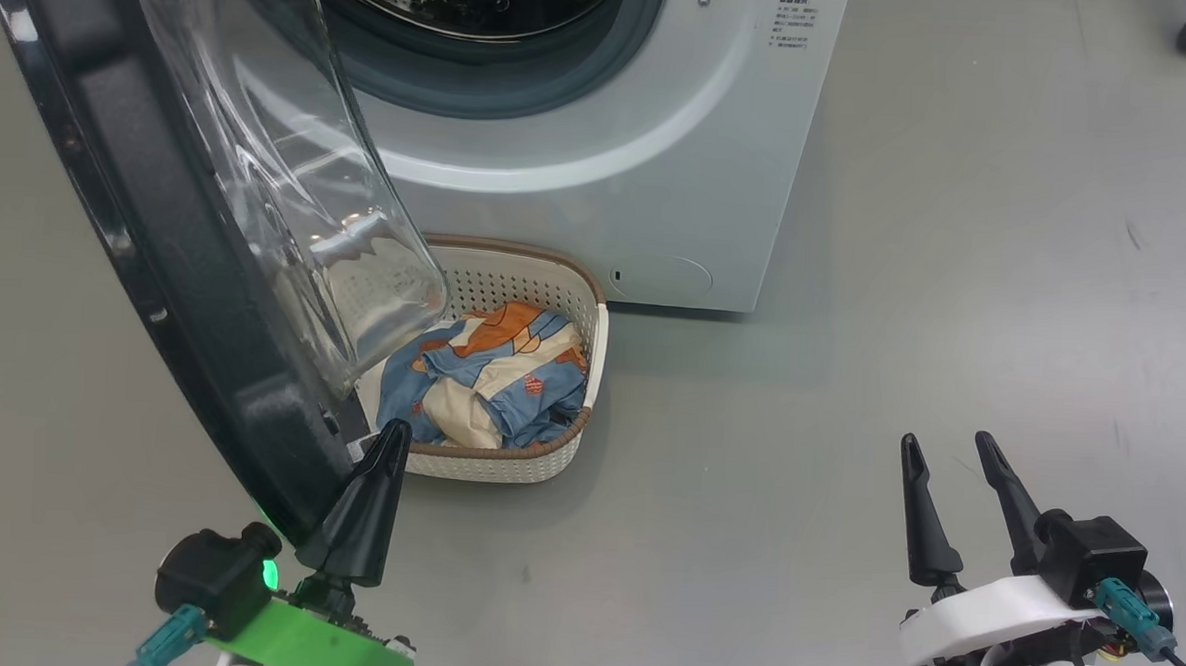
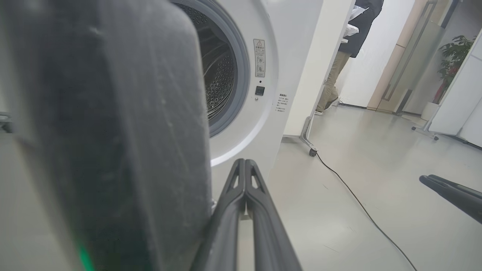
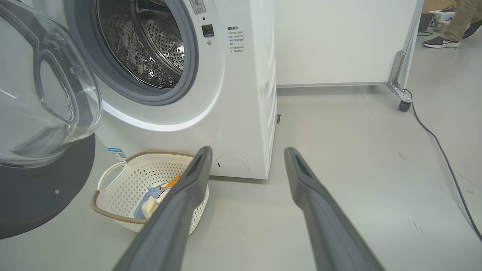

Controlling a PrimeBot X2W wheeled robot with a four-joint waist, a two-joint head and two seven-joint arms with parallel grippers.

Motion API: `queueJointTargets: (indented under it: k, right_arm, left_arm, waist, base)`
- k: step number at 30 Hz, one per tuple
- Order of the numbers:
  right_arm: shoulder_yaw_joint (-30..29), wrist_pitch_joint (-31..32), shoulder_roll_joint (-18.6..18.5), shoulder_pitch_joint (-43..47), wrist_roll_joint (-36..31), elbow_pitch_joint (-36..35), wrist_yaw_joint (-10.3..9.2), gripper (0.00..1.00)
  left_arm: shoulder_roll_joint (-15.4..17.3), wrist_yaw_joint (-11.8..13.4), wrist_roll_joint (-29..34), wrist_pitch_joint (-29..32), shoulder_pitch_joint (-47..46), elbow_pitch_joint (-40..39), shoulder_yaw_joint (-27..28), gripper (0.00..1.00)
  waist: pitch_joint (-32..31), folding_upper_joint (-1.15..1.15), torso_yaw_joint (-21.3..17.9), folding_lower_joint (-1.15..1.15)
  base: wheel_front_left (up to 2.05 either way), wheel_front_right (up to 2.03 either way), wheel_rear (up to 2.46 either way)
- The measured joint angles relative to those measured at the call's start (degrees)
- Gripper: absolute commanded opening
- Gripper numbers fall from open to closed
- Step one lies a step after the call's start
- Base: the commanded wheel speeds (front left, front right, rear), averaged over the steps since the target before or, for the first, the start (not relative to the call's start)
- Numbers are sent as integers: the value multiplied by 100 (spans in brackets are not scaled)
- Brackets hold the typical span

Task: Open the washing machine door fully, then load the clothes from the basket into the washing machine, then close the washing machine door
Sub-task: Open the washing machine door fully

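Two grippers: left gripper (image 1: pixel 391 439), fingers pressed together on nothing, tip at the lower inner edge of the large round black-rimmed, glass-bowled washing machine door (image 1: pixel 148 203); right gripper (image 1: pixel 947 441), fingers apart, over open grey floor (image 1: pixel 796 502). Step judged: door-opening, unfinished, since the bowl overhangs the small cream perforated plastic basket (image 1: pixel 507 466) holding the blue, orange and cream fabric clothes (image 1: pixel 491 379); next move needs the rim pushed further left. Behind stands the big white front-loading washing machine (image 1: pixel 600 173), drum mouth clear.

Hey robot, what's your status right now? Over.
Left gripper shut, empty, beside washing machine door. Right gripper open, empty, over floor. Door open; clothes in basket. Door glass covers basket's left part in head view.
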Motion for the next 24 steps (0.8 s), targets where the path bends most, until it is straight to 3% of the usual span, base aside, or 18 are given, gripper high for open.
queueJointTargets:
  k: [16,24]
  right_arm:
    - [-131,0,33,24,-9,38,64,100]
    - [-134,1,44,42,-30,89,107,100]
  left_arm:
    - [-103,-21,-53,0,215,252,611,0]
    - [-196,243,-259,4,244,408,1311,0]
  waist:
    - [-142,0,624,0]
    - [-223,0,981,0]
  base:
    - [0,0,0]
    - [0,0,0]
